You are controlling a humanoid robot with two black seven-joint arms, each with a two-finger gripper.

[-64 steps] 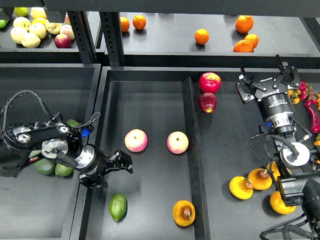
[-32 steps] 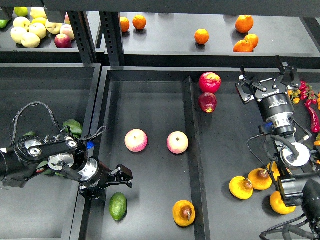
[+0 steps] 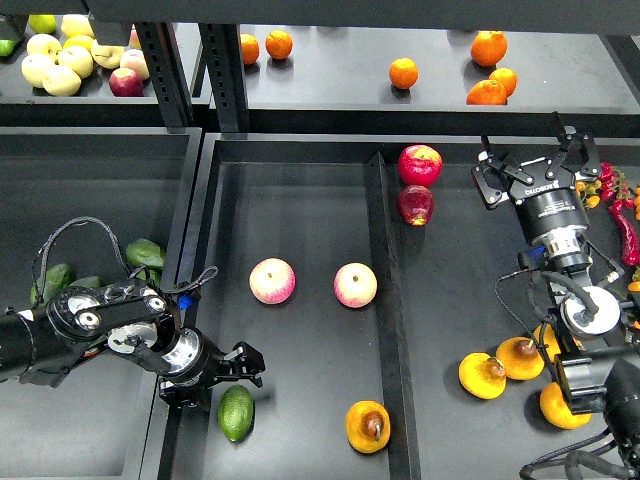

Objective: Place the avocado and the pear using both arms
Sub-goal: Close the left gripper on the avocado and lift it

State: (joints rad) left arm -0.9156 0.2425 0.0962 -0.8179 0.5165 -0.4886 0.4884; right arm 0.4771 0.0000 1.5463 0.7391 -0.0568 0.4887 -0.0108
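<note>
The avocado (image 3: 236, 412) lies low in the middle tray (image 3: 300, 200), near its left wall. The pear (image 3: 368, 426) lies in the same tray, to the right, beside the divider. The left pincer (image 3: 243, 364) is just above the avocado, its fingers spread and holding nothing. The right pincer (image 3: 537, 160) is well apart, near two red apples (image 3: 418, 183), fingers spread and empty.

Two pink-yellow apples (image 3: 272, 281) side by side in centre tray (image 3: 300, 200); two red apples (image 3: 419, 164) beyond divider; oranges (image 3: 403, 72) on upper shelf; yellow apples (image 3: 55, 58) top left.
</note>
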